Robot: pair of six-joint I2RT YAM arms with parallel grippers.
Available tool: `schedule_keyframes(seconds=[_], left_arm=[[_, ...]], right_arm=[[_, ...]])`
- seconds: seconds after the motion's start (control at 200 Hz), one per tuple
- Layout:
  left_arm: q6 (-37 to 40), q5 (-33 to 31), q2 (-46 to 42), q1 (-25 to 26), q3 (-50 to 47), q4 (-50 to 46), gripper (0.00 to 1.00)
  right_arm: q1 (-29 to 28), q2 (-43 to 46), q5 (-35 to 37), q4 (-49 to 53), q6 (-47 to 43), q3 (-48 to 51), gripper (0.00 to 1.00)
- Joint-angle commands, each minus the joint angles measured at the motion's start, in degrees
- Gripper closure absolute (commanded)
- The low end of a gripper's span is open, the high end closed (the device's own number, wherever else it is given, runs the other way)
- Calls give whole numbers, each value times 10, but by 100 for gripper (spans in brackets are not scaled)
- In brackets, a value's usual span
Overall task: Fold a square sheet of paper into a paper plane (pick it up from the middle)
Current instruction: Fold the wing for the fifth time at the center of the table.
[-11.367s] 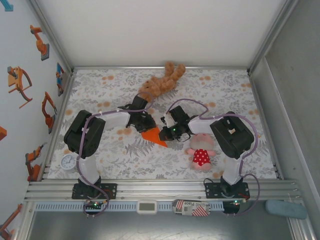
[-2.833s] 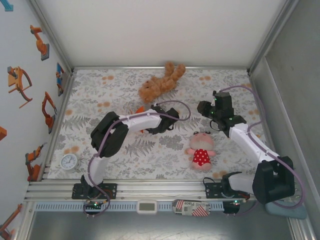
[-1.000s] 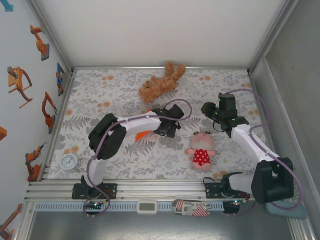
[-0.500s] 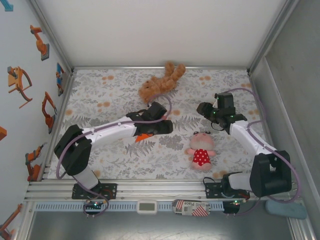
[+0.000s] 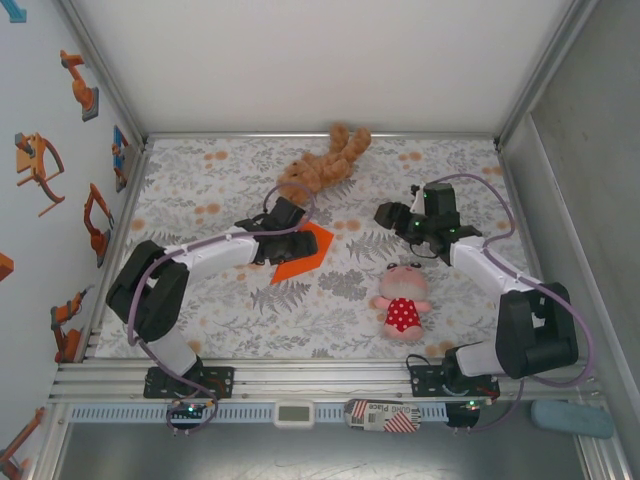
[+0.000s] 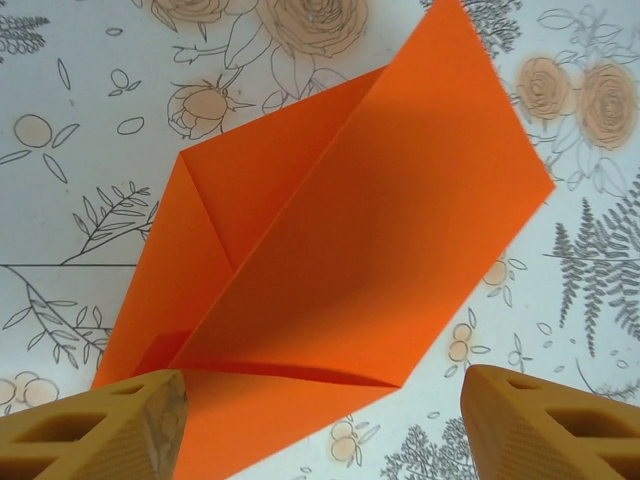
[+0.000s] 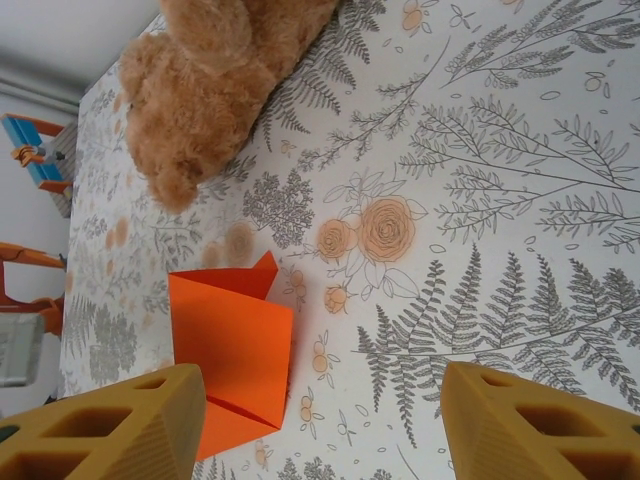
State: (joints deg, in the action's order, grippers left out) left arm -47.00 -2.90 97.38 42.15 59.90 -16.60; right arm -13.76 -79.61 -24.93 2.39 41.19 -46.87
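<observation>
The orange paper [image 5: 303, 252] lies on the flowered table [image 5: 200, 170], near its middle and a little to the left. It is partly folded: in the left wrist view the orange paper [image 6: 340, 250] shows a long crease, and one flap is turned over the left side. The left gripper [image 5: 290, 246] is just at the near-left edge of the paper, its two fingers [image 6: 90, 425] wide apart and clamped on nothing. The right gripper [image 5: 386, 215] hangs to the right of the paper, well apart from it, its fingers [image 7: 530, 430] also spread and holding nothing. The brown plush bear [image 5: 322, 165] lies just behind the paper, close to its far corner but not touching it. The pink doll [image 5: 402, 300] lies to the near right, beside the right arm. A small round clock [image 5: 138, 322] sits at the near-left corner.
</observation>
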Motion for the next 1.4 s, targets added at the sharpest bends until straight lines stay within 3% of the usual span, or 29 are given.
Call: schedule_keyframes(seconds=[0.0, 0.27, 0.536, 0.861, 1.102, 1.392], left_arm=[[-14, 12, 11, -9, -5, 23, 28], [-22, 27, 32, -18, -16, 44, 31], [-43, 29, 41, -28, -43, 66, 45], [-69, 29, 49, -30, -64, 72, 59], [-93, 30, 55, -30, -69, 58, 61], [-104, 37, 57, -30, -66, 51, 63]], right_arm=[[-4, -10, -10, -10, 5, 2, 37], [-17, -36, -20, -10, 12, -6, 39], [-54, -80, -58, -35, 50, -9, 43], [-150, -150, -75, -75, 145, -15, 52], [-206, -194, -47, -164, 253, 2, 55], [-231, -239, -14, -135, 276, -30, 55]])
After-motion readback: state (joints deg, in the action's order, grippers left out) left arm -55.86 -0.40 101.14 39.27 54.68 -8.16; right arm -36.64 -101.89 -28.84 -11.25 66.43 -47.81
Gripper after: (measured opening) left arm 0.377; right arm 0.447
